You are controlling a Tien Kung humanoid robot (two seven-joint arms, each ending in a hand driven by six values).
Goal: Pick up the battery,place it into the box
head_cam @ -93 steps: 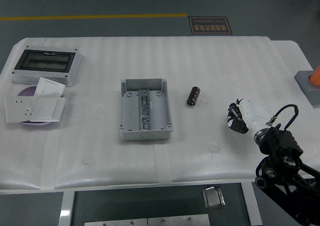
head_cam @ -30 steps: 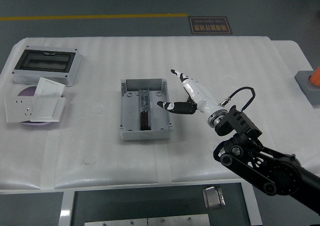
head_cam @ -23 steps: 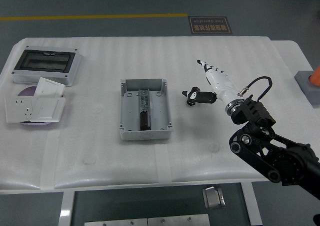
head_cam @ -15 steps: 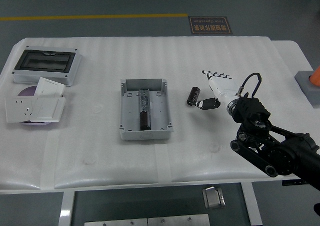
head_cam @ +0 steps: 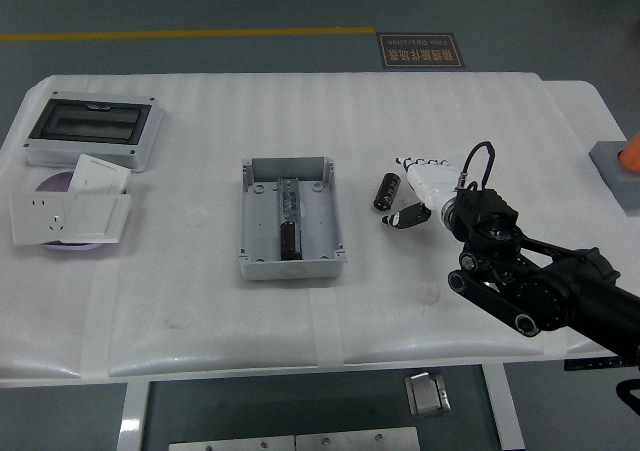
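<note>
My right hand (head_cam: 415,193) hovers over the white tabletop (head_cam: 200,301), fingers spread and thumb out, gripping nothing; a black cylindrical battery (head_cam: 387,191) lies just at its 9 o'clock; the open grey junction box (head_cam: 290,219), with a dark cell inside, sits further toward 9 o'clock.

batteries 2 (head_cam: 387,190) (head_cam: 288,239) | boxes 2 (head_cam: 255,246) (head_cam: 90,131) | socket plates 3 (head_cam: 40,217) | hands 1 (head_cam: 418,189)
</note>
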